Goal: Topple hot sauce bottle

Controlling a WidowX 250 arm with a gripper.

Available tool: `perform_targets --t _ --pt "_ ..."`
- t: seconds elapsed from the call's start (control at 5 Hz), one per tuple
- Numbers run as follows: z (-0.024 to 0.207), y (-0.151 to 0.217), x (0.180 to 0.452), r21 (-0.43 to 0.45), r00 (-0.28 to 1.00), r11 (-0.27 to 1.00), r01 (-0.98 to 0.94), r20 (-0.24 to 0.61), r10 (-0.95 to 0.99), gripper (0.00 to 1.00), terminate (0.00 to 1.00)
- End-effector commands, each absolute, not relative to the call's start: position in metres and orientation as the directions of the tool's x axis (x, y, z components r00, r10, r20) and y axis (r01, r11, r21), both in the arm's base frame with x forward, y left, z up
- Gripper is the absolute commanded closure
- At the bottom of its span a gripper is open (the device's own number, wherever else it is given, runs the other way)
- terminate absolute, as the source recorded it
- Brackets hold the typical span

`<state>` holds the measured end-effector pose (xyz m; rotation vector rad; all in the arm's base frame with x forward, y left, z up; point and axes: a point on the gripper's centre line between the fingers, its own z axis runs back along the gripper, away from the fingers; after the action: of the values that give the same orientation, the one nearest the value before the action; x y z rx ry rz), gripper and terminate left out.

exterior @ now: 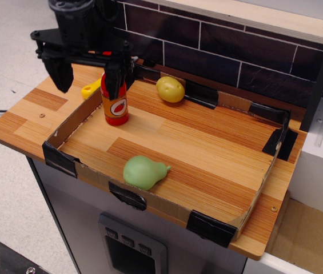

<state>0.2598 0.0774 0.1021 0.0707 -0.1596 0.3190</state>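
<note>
Hot sauce bottle (115, 105) upright, white-ringed red oval label; gripper (88, 73) spread wide

Hot sauce bottle (115, 105) upright in the tray's (167, 204) back-left corner, just inside the left wall, gripper (88, 73) spread wide above it with one finger (113, 81) right at the neck (touching or not, can't tell). Round fruit (170, 89) to the right, against the back wall. Pear (143, 172) lying down front, near the front wall, well apart from both.
</note>
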Motion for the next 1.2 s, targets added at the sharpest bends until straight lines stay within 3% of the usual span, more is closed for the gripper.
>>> perform_targets --t 0.0,0.6,0.8,1.0 --pt "0.114 0.089 0.295 0.011 0.880 0.915 -0.403 0.281 0.384 0.00 0.00" --pt "0.110 0.096 0.320 0.020 0.848 0.887 -0.462 0.303 0.435 0.00 0.00" --pt "0.106 0.099 0.325 0.003 0.836 0.877 -0.481 0.302 0.458 1.00 0.00" --pt "0.105 0.103 0.331 0.001 0.811 0.852 -0.524 0.307 0.498 1.00 0.00"
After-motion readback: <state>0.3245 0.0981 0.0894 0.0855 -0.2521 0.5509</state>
